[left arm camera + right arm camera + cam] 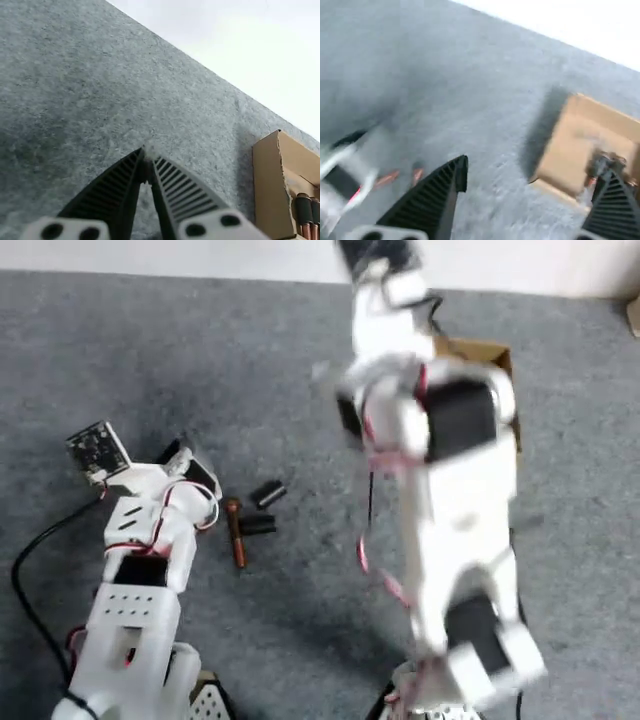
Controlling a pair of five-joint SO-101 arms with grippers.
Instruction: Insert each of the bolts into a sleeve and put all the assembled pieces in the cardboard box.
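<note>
On the left gripper (146, 152), the jaws are pressing together on nothing, pointing across the grey felt tabletop (90, 85) toward the white wall, with the open brown cardboard box (272, 190) off to the right. On the right gripper (536, 167), the jaws are standing spread wide, facing down toward that box. Black-sleeved copper bolts (306, 212) are lying inside the box. One loose copper-coloured bolt (236, 532) and two short black cylindrical sleeves (268, 494) are lying well apart from it.
</note>
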